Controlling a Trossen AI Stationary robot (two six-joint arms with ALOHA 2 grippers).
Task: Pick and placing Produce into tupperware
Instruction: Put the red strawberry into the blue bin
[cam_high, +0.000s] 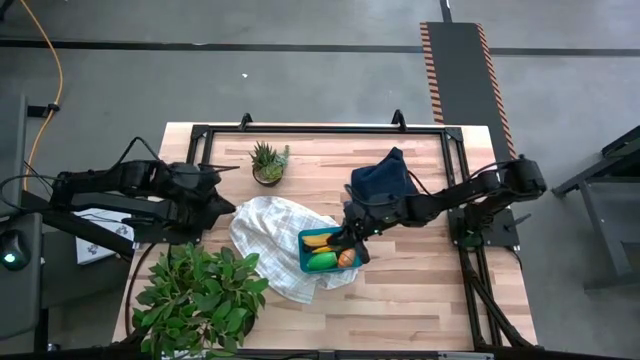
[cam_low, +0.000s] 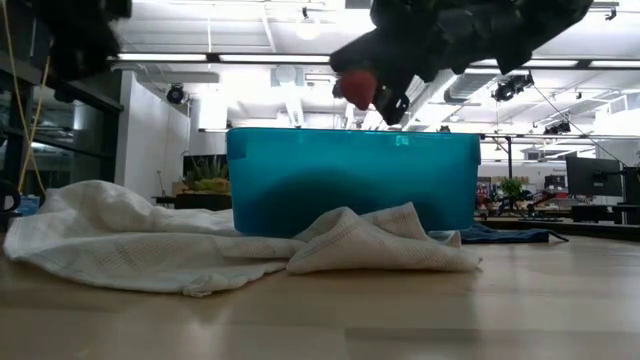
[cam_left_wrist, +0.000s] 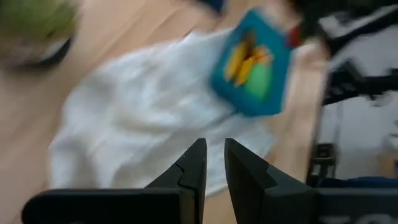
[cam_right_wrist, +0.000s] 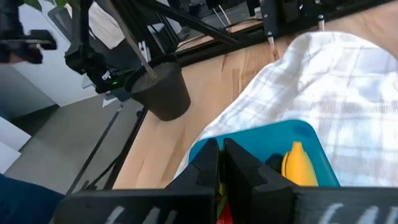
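Hovering above the right end of the teal tupperware (cam_high: 322, 252), the right gripper (cam_low: 368, 92) pinches a red strawberry (cam_low: 357, 86) between narrowly set fingers, held clear of the rim so it can probably drop straight in. The open box sits on a white checked cloth (cam_high: 270, 235) near the middle of the table (cam_high: 420, 290), already holding a yellow banana (cam_high: 319, 240), a green fruit (cam_high: 322, 261) and an orange piece (cam_high: 346, 258). Moving quickly near the cloth's left end, the left gripper (cam_left_wrist: 212, 163) holds nothing, its fingers only a narrow slit apart. A potted succulent (cam_high: 267, 162) stands far behind, a leafy plant (cam_high: 200, 295) at the near left.
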